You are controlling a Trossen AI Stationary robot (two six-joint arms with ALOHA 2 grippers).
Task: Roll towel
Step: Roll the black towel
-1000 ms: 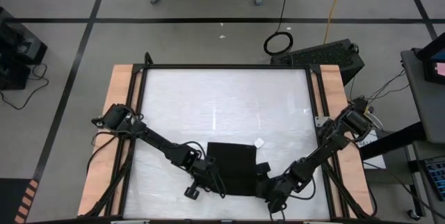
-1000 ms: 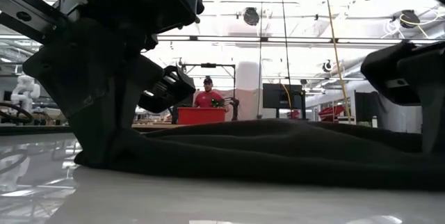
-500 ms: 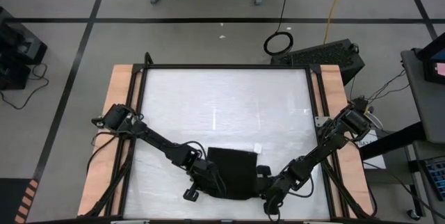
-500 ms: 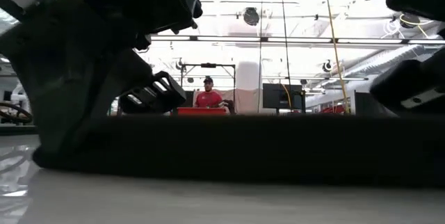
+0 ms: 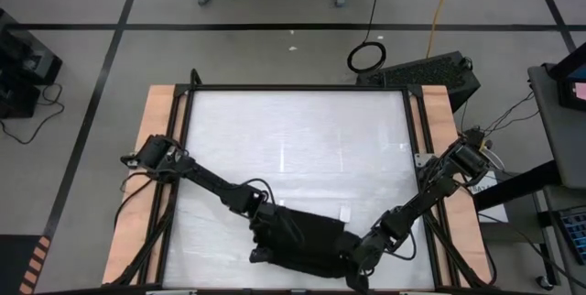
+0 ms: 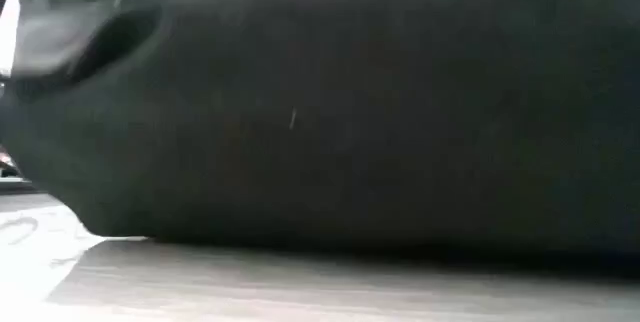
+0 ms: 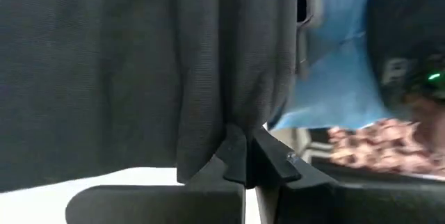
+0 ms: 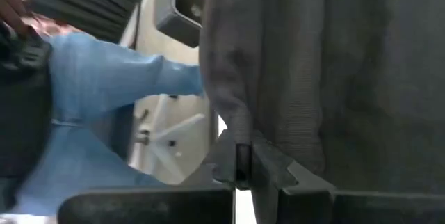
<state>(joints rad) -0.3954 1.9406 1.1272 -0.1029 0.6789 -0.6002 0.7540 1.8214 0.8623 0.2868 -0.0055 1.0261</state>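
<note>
High view: towel [image 5: 307, 240] at the table's [image 5: 293, 139] near edge, between both arms. Low view — black cloth fills it. Left wrist: left gripper [image 7: 240, 156] pinched tight on towel edge. Right wrist: right gripper [image 8: 242, 160] clamped on cloth — person in blue behind.

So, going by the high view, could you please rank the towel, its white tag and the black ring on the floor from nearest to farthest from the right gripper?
From the right gripper, at the table's near edge:
1. The towel: pinched in the gripper itself, stretching left toward the left gripper.
2. The white tag: just beyond, at the towel's far edge.
3. The black ring: on the floor past the table's far edge.
</note>
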